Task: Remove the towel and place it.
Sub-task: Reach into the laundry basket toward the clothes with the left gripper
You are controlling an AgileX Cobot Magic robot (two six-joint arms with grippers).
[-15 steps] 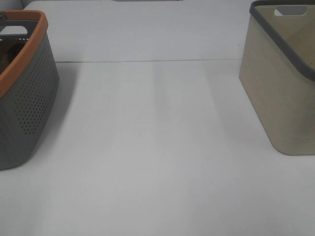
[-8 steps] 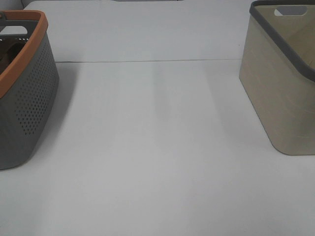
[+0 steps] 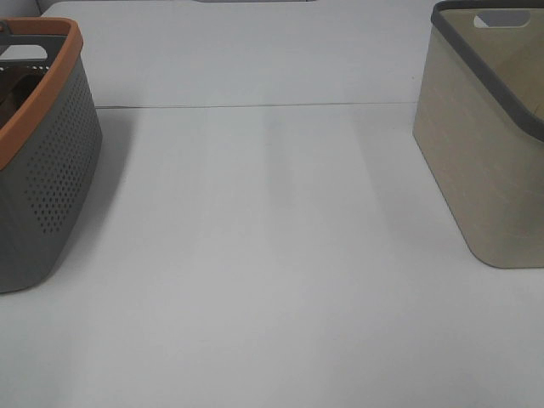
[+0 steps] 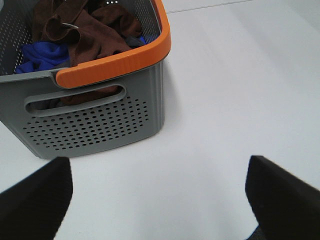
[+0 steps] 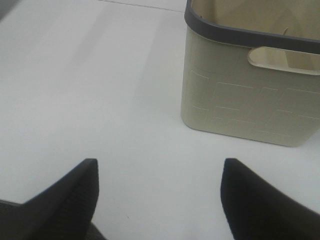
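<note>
Towel: dark brown terry towel point(image 4: 95, 35), bunched up in a heap inside the grey basket point(image 4: 95, 127), and it rises to about the level of the rim; a small pale tag shows on its upper folds.
Blue cloth: bright blue cloth point(image 4: 42, 56) lies in the same basket, right beside the towel and partly tucked under it.
Grey basket: perforated grey walls, thick orange rim and a handle slot in the side that faces the left wrist camera; it stands on the table at the left edge of the high view.
Left gripper: the left gripper point(image 4: 160, 200) hangs over bare table just short of the grey basket's handle side; its two dark fingers point(image 4: 35, 200) are spread wide with only tabletop between them, well clear of the towel.
Right gripper: the right gripper point(image 5: 160, 200) matches it on the other side, fingers point(image 5: 65, 200) set wide apart over white table, gripping nothing.
Beige basket: the beige basket point(image 5: 240, 105) has a dark grey rim and a handle cutout; it stands near the right gripper but apart from it, at the right edge of the high view, well away from the grey basket.
Table: the white table point(image 3: 272, 255) stretches between the two baskets, with a thin seam running across its far part.
</note>
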